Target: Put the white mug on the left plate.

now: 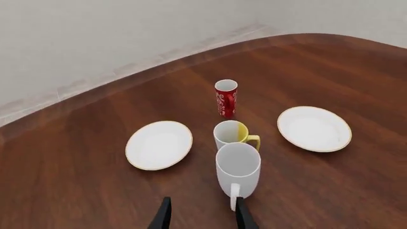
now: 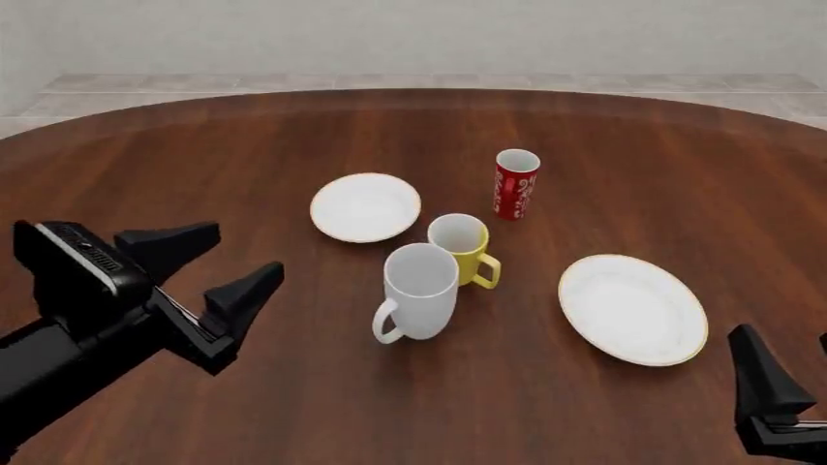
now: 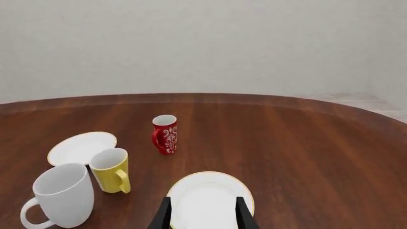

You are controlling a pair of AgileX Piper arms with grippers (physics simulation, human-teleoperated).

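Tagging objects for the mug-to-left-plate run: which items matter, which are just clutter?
In the job:
white mug, upright on the table
left plate, the smaller one, bare
left gripper, open, nearest the mug

Just lying about:
yellow mug, right behind the white mug
red patterned cup
larger plate
right gripper, open

We found the tall white cylindrical mug (image 2: 420, 292) upright on the dark wooden table (image 2: 194, 165), centre-front | short yellow mug (image 2: 462, 248) just behind-right of it | small round gold-rimmed plate (image 2: 366, 207) behind-left | red patterned cup (image 2: 517, 183) farthest back | larger gold-rimmed plate (image 2: 632, 308) to the right
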